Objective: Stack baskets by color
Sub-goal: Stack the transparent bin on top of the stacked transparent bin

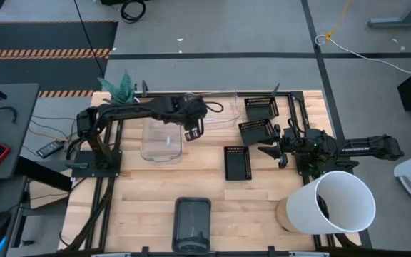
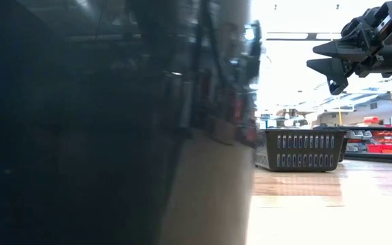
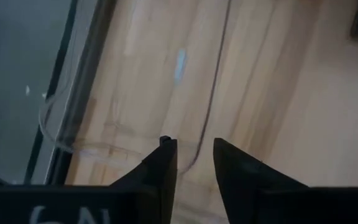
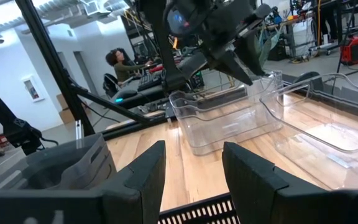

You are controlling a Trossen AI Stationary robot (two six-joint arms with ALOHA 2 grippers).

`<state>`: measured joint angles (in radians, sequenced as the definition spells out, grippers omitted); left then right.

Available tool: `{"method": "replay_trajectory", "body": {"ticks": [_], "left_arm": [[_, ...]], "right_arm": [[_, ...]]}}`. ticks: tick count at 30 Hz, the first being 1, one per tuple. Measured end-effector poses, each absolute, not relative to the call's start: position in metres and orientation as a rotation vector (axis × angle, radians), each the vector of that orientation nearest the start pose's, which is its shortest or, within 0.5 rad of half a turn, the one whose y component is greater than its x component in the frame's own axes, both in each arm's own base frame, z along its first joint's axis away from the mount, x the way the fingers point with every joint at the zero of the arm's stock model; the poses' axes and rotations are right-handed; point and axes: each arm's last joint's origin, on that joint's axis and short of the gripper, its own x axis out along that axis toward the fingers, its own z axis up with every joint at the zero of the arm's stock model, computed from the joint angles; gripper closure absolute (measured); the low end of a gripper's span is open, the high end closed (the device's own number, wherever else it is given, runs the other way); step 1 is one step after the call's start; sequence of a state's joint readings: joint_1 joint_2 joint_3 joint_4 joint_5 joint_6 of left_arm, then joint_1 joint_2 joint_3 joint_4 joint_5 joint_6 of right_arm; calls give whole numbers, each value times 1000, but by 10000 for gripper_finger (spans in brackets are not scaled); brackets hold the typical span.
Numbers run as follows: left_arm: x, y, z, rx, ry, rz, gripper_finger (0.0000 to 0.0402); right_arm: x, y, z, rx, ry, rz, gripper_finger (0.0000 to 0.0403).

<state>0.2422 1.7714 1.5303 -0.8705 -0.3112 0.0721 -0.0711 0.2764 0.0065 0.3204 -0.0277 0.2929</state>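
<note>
A clear basket [image 1: 161, 139] rests flat on the wooden table at centre left. My left gripper [image 1: 191, 135] hangs well above the table, to the right of that basket, pointing steeply down. Its fingers are open, and a second clear basket's edge runs into the gap between them [image 3: 194, 155]. From the right wrist view, the left gripper [image 4: 247, 68] appears a little above the basket's rim [image 4: 222, 118]. The second clear basket [image 1: 220, 114] lies near the far edge. Three black slotted baskets [image 1: 259, 107] [image 1: 255, 130] [image 1: 235, 163] sit right of centre. My right gripper [image 1: 268, 148] waits open and level beside them.
A dark grey basket [image 1: 191, 223] stands at the near edge and blocks most of the low view [image 2: 114, 122]. A big white bucket [image 1: 334, 203] lies at the near right corner. A green plant [image 1: 120, 87] is at the far left. A person [image 4: 126, 62] sits beyond the table.
</note>
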Motion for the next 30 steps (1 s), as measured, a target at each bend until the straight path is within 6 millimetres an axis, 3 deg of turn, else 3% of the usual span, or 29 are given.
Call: {"method": "replay_trajectory", "body": {"ticks": [5, 14, 19, 30], "left_arm": [[356, 93, 270, 138, 1180, 446, 248], [371, 86, 235, 373, 1349, 267, 184], [375, 86, 223, 467, 1408, 245, 182], [372, 93, 220, 457, 1437, 223, 213]], "right_arm": [[114, -7, 173, 290, -57, -36, 238], [114, -7, 173, 291, -57, -36, 238], [115, -7, 173, 291, -55, -36, 238], [115, -7, 173, 290, -54, -36, 238]]}}
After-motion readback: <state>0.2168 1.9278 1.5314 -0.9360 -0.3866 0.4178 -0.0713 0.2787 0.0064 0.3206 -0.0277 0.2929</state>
